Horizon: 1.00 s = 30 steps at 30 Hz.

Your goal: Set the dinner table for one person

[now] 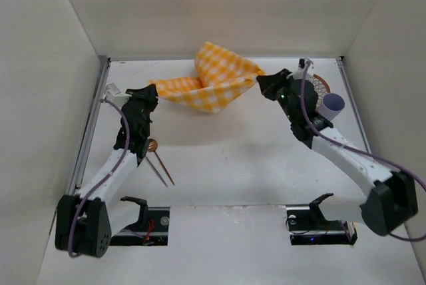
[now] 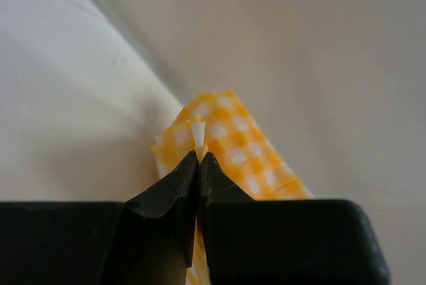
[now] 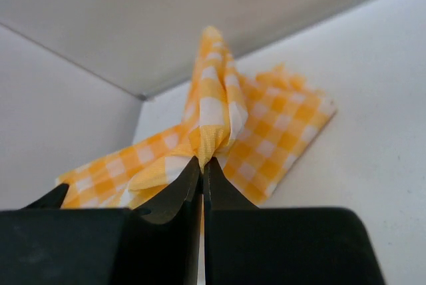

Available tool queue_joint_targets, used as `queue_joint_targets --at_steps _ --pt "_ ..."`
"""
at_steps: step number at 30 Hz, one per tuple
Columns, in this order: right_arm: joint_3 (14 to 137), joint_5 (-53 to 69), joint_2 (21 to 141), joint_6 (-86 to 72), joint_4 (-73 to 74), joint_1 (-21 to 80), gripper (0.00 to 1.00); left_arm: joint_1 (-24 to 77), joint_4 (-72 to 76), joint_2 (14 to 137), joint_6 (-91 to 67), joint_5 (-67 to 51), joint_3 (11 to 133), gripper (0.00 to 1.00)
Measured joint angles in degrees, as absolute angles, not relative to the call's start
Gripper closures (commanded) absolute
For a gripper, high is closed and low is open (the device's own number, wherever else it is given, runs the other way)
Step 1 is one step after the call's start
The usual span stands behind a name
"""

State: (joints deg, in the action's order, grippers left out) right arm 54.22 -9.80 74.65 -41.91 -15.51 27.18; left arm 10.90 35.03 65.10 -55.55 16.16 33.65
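Yellow-and-white checked cloth [image 1: 213, 82]: far centre, bunched and stretched L–R, one fold peaking up. Right wrist view: cloth [image 3: 266, 132] gathers into a narrow ridge, with a flatter part spread behind. Left wrist view: folded corner [image 2: 233, 145] only.

Two thin brown wooden sticks [image 1: 162, 170]: left side, narrow V, small round brown item [image 1: 152, 144] at far ends; type n/k.

Lavender cylindrical cup [image 1: 333, 103]: far right, adj. to round lattice-patterned disc w/ brown rim [image 1: 323, 86], partly hidden.

Plain white enclosure walls [image 1: 219, 5]: three sides.

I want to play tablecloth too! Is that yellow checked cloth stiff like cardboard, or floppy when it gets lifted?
Probably floppy: the yellow checked cloth bunches and folds between the left fingers and right fingers instead of stretching flat. Likely light too, since small pinches at its ends seem enough to hold it. Pushed, it would probably crumple.
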Motion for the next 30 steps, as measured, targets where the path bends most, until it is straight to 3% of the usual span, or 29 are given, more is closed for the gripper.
queue_joint_targets --at_steps 6,12,18,25,30 --pt "54.8 -17.1 59.1 -36.5 -11.0 32.3 0.97 14.5 31.1 53.9 -52.2 20.3 35.4 0.98" --pt "62.3 -19.1 59.0 -33.4 -5.9 33.4 0.97 15.7 27.1 58.0 -47.1 22.0 47.2 0.98" --pt "77.6 -15.4 72.8 -32.2 -3.9 26.3 0.97 14.4 26.1 72.0 -43.6 22.1 66.3 0.99" --pt "106.3 -6.0 98.1 -32.6 2.0 17.8 0.99 9.8 16.2 96.6 -43.4 17.2 97.7 1.00" --pt "115.5 -2.3 102.7 -32.6 4.6 16.5 0.98 8.6 10.9 99.8 -42.7 14.7 103.9 0.99"
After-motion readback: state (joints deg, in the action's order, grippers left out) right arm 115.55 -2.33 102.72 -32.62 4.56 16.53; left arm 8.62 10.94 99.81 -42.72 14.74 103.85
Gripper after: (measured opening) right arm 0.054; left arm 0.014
